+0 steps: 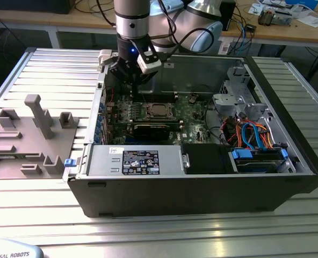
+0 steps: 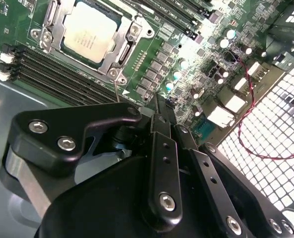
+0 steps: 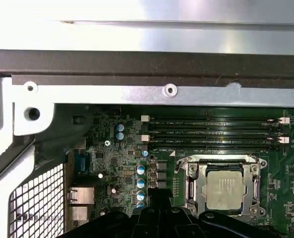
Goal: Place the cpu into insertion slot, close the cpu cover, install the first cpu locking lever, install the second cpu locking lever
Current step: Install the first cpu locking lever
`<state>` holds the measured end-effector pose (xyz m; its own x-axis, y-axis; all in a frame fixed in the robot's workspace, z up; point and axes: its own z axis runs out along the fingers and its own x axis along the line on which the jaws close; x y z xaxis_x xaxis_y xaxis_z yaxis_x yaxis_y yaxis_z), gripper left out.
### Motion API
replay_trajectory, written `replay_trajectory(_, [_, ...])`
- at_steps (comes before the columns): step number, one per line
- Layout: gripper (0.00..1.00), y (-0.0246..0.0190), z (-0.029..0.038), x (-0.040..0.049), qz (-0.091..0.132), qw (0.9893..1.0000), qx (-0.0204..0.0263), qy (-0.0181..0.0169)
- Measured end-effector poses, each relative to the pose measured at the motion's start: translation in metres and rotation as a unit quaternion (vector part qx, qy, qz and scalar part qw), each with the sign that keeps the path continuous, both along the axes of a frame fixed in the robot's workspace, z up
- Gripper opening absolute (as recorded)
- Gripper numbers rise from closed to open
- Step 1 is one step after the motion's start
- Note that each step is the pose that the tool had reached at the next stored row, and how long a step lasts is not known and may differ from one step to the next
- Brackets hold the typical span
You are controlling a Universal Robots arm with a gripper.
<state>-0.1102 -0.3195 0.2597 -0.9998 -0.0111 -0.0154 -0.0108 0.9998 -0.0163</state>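
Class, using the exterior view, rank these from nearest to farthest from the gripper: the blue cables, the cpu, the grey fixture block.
1. cpu, just below the gripper.
2. grey fixture block, exterior view's left, outside the case.
3. blue cables, right part of the case.

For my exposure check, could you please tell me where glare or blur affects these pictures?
First wrist view: the case wall above the motherboard is washed out. Second wrist view: the perforated panel glares white, and the claw close to the lens is soft. Exterior view: the metal table slats glare.
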Motion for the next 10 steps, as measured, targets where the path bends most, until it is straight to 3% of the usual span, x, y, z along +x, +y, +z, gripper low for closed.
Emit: replay_trajectory(10, [0.11, 0.0021, -0.0001, -0.0027, 0.0, 1.0, 0.0, 0.0])
